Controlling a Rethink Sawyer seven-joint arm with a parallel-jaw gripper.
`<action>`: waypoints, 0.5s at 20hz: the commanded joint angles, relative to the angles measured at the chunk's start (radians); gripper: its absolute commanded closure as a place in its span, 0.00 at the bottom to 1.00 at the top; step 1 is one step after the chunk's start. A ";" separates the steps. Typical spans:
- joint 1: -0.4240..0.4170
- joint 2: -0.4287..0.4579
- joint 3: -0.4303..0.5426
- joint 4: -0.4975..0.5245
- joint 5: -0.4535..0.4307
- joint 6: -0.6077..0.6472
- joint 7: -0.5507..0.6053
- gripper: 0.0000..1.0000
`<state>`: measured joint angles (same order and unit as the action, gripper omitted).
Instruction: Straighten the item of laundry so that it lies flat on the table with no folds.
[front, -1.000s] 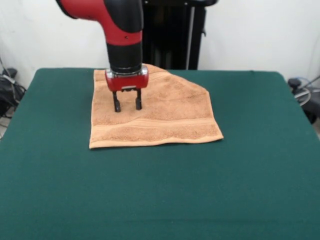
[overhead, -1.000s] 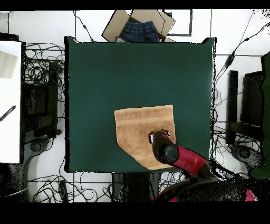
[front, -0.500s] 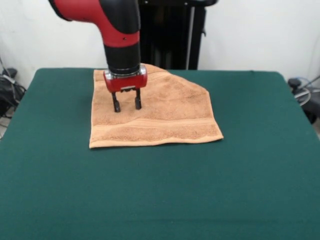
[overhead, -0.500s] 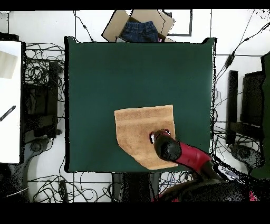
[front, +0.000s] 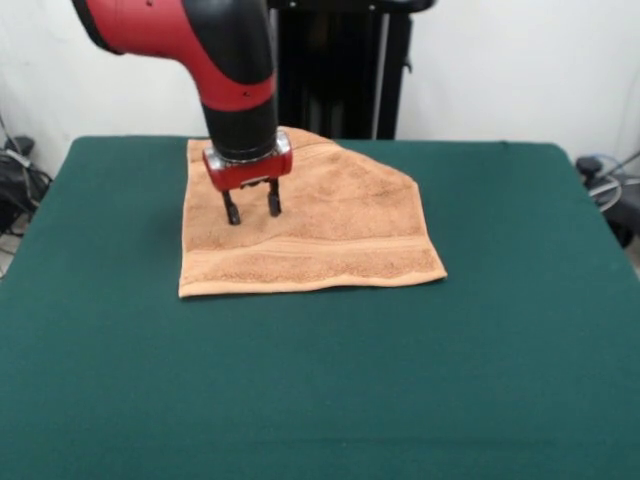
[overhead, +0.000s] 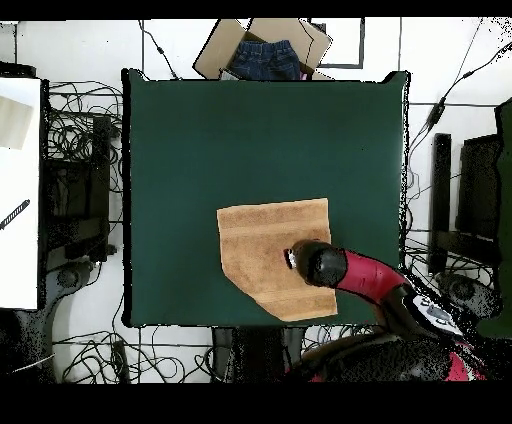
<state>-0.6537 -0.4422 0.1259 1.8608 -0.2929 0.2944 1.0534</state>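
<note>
Orange-tan terry towel (front: 310, 225) near table (front: 320, 380) far edge, one far corner folded under. Red-and-black gripper (front: 251, 211) just above towel, fingers apart, empty; folded corner across the towel from gripper.

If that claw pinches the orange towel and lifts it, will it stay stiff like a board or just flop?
Probably flop: the towel is soft terry with a wavy front edge and one corner apparently folded. It would likely drape from the open gripper. On the felt-like table, it might bunch rather than slide.
</note>
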 joint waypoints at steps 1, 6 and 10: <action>0.042 0.138 0.010 -0.290 -0.085 -0.098 0.063 0.00; 0.108 0.099 -0.036 -0.361 -0.098 0.020 0.089 0.00; 0.110 0.085 -0.025 -0.382 -0.116 0.073 0.087 0.00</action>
<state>-0.5667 -0.4336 0.0966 1.7606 -0.3606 0.4439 1.0534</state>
